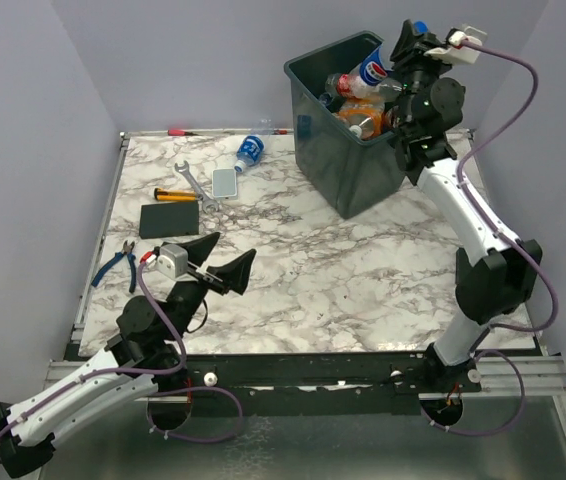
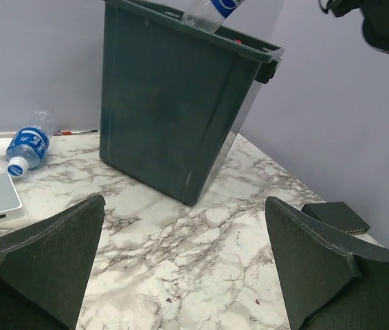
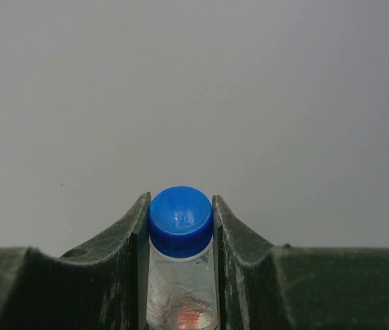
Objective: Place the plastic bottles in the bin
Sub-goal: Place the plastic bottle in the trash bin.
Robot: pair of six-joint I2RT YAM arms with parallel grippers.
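One bottle [image 1: 250, 152] lying on marble tabletop [image 1: 363, 270]; lilac walls [image 1: 213, 60].

the table top [image 1: 343, 270] is smooth and marble-patterned, with a slight sheen. the bin [image 2: 167, 117] is dark matt plastic, faintly scuffed. the left gripper [image 2: 185, 206] has matt black fingers [image 2: 50, 261], finely grainy. the right gripper [image 3: 180, 199] has dull, pale-scuffed fingers [image 3: 112, 282]. its bottle [image 3: 181, 295] is clear glossy plastic with a smooth blue cap [image 3: 180, 220]. the wrench [image 1: 191, 180] is bright bare metal.
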